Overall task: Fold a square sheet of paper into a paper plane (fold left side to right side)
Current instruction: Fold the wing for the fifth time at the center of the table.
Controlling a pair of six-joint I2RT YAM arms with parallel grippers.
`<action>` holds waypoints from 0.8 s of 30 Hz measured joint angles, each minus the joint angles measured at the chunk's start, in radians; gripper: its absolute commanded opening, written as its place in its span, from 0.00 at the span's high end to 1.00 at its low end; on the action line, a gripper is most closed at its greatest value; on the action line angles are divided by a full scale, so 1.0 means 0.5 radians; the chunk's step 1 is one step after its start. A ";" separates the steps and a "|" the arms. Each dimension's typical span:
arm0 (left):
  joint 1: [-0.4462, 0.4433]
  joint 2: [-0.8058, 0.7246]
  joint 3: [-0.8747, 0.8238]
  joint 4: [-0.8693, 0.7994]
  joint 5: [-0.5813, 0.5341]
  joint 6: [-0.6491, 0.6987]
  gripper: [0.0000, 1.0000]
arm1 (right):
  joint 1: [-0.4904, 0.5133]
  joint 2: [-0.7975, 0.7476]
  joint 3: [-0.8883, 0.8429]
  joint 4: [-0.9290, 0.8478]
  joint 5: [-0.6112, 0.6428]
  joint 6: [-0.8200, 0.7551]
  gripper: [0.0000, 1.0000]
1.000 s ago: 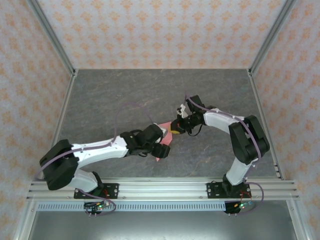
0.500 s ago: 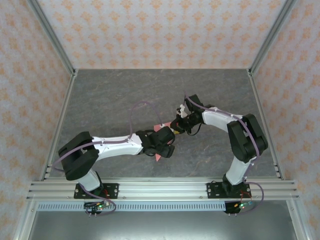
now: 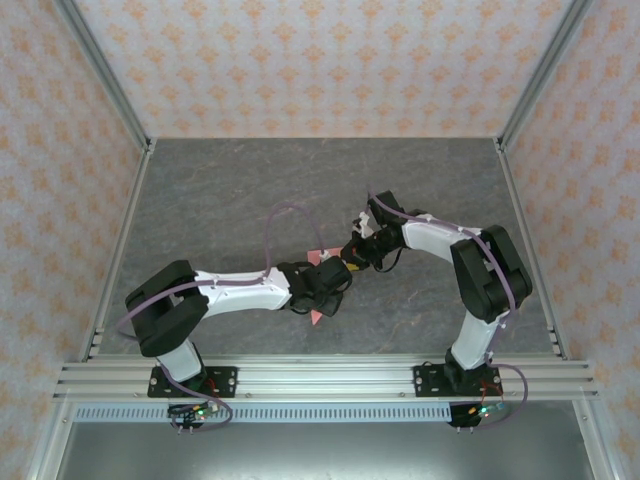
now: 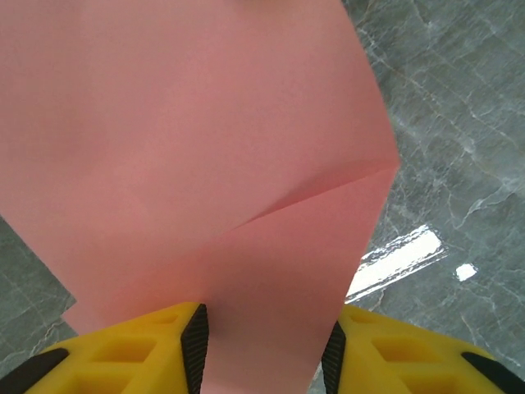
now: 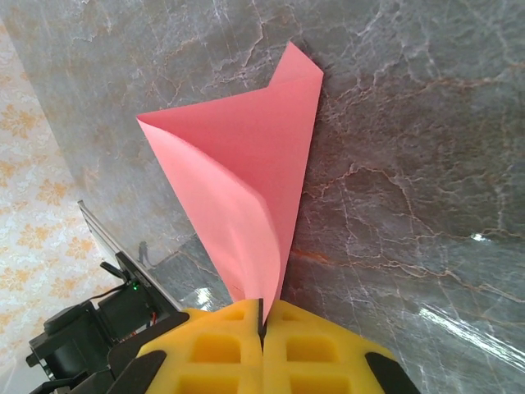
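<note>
The left gripper [image 4: 264, 345] hovers low over the middle of the gray table [image 3: 200, 200], jaws parted, with the folded pink sheet of paper [image 4: 205, 148] lying under and between them. Just beyond, the right gripper [image 5: 262, 316] is clenched on a corner of the paper, and one layer curls up toward it.

The top camera sits high up at the near edge and looks down on the whole grey table [image 3: 200, 200]. The left wrist camera looks past its yellow fingers [image 4: 123, 353], very close to the pink paper [image 4: 205, 148]. The right wrist camera looks down from a little farther back. All three cameras see that paper.
</note>
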 measured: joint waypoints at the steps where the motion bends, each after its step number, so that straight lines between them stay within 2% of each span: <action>1: 0.000 0.000 0.000 0.000 0.000 0.001 0.63 | 0.000 0.002 0.002 -0.005 0.001 0.000 1.00; 11: 0.000 0.000 0.001 0.001 0.001 0.001 0.79 | 0.004 0.011 0.024 -0.018 0.007 -0.008 1.00; 13: 0.000 0.000 0.001 0.001 0.001 0.002 0.79 | 0.004 0.013 0.025 -0.022 0.007 -0.008 1.00; 18: 0.000 -0.007 0.004 -0.002 0.001 0.010 0.51 | 0.004 0.013 0.025 -0.022 0.007 0.001 1.00; 24: -0.018 -0.089 -0.008 -0.014 -0.018 0.027 0.42 | 0.004 0.013 0.025 -0.025 0.006 0.036 1.00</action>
